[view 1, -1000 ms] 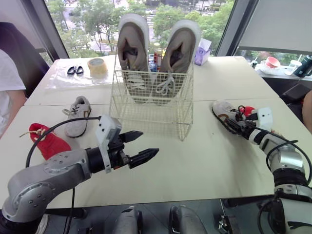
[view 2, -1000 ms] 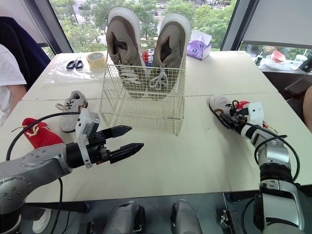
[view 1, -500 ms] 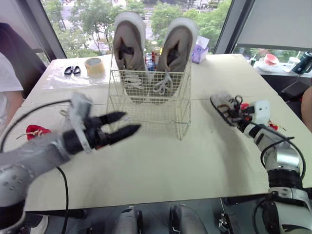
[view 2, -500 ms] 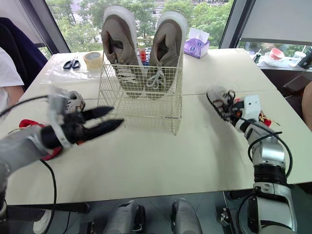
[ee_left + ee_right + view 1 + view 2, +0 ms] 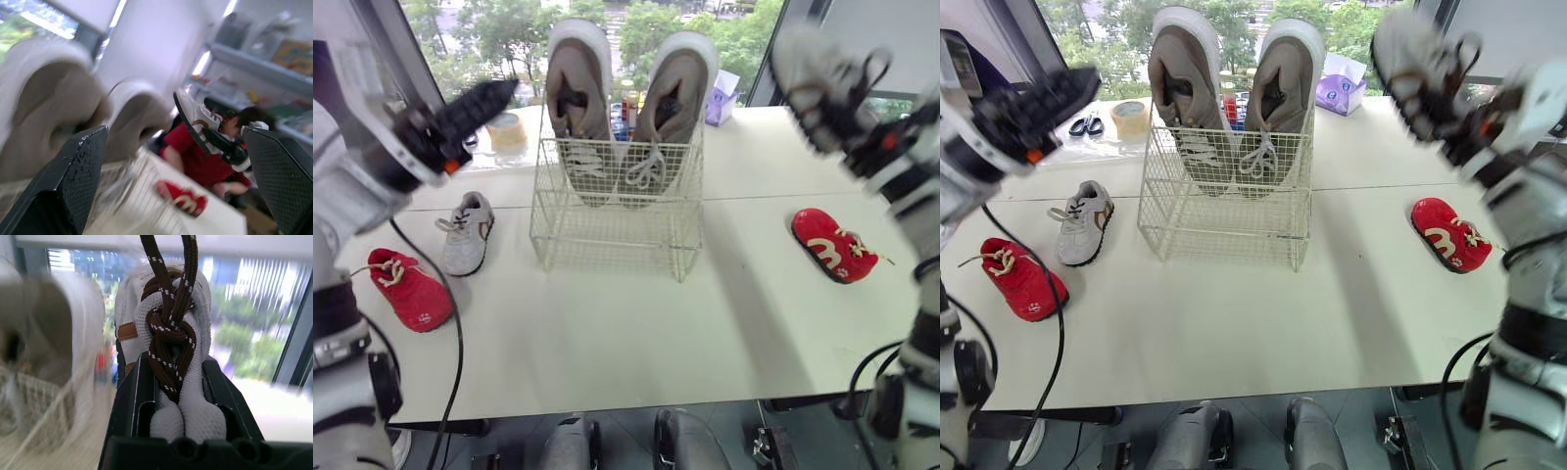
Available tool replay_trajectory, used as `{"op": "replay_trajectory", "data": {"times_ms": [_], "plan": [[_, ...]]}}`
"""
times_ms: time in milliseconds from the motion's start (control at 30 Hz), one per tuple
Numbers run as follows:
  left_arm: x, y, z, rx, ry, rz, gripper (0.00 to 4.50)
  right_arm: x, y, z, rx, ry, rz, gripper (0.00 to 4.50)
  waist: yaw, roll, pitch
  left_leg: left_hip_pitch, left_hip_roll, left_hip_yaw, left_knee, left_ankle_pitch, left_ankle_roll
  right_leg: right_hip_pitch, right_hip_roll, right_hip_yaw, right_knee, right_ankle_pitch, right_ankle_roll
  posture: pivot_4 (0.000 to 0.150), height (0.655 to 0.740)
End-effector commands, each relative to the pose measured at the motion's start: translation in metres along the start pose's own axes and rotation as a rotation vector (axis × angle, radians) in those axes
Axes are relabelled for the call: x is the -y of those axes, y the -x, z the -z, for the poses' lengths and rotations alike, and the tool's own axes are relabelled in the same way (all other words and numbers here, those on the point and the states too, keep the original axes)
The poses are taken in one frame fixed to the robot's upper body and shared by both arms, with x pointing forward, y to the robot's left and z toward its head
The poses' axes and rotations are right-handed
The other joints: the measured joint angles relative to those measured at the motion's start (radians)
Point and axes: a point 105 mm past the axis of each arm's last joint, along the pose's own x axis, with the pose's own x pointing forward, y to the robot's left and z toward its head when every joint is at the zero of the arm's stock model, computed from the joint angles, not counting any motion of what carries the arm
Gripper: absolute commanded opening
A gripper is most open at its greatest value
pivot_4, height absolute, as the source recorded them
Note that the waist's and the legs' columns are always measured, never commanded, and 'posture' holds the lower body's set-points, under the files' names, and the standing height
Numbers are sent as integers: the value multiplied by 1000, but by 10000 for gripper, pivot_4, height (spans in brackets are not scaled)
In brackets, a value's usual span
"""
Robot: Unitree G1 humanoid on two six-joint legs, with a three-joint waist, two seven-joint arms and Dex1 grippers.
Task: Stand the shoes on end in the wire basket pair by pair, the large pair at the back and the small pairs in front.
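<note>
Table (image 5: 636, 323) is carrying the wire basket (image 5: 612, 235), large pair (image 5: 579, 88) at back. Right hand (image 5: 1459, 117) is clamping a small white shoe (image 5: 1415, 54) aloft at two o'clock; left hand (image 5: 494, 96) is gaping. Next, likely: passing it to the left hand.

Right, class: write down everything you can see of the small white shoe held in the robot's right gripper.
The small white shoe has a white mesh upper, tan trim on its side, a black sole and dark brown laces flecked with white, tied in a knot. The right gripper clamps its two black fingers on the upper by the laces and holds it in the air, to the right of the wire basket, touching nothing else.
</note>
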Motion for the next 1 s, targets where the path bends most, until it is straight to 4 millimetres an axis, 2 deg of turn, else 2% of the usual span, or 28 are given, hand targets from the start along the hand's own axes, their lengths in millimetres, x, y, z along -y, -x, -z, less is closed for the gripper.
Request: {"op": "replay_trajectory", "data": {"times_ms": [33,100,233,467,800,900,1000], "plan": [[4,-19,-21,25,6,94,45000,-31,-14,-56,173,179,-175,4564,-3,-3,-2,1,0,0,-2,0,0,1,1,0,0,-1,1,1500,7400],[7,-32,-28,31,13,144,45000,-54,-22,-64,206,258,-290,4564,-6,-6,-4,6,0,1,-9,0,-1,4,1,0,-3,-1,1,1500,7400],[16,-50,-29,-1,18,223,45000,-92,-31,-64,255,360,-476,4564,-18,-7,-3,5,0,1,-11,2,-4,3,0,0,-4,-1,1,1500,7400],[28,-56,-22,-88,48,308,45000,-113,-43,-49,301,423,-575,4564,-21,-7,-2,3,1,1,-11,5,-9,1,-2,0,-4,-1,2,1500,7400],[21,-69,6,-198,40,328,45000,-133,-44,-39,330,498,-653,4564,-21,-7,-2,3,1,1,-11,5,-9,1,-2,0,-4,-1,2,1500,7400],[16,-71,8,-194,43,333,37126,-138,-42,-39,334,516,-673,4501,-21,-7,-2,3,1,1,-11,5,-9,1,-2,-1,-4,-1,2,1500,7400],[17,-72,6,-179,55,344,22888,-140,-40,-38,329,521,-686,4501,-21,-7,-2,3,1,1,-11,5,-9,1,-2,-1,-3,-1,2,1500,7400]]}}
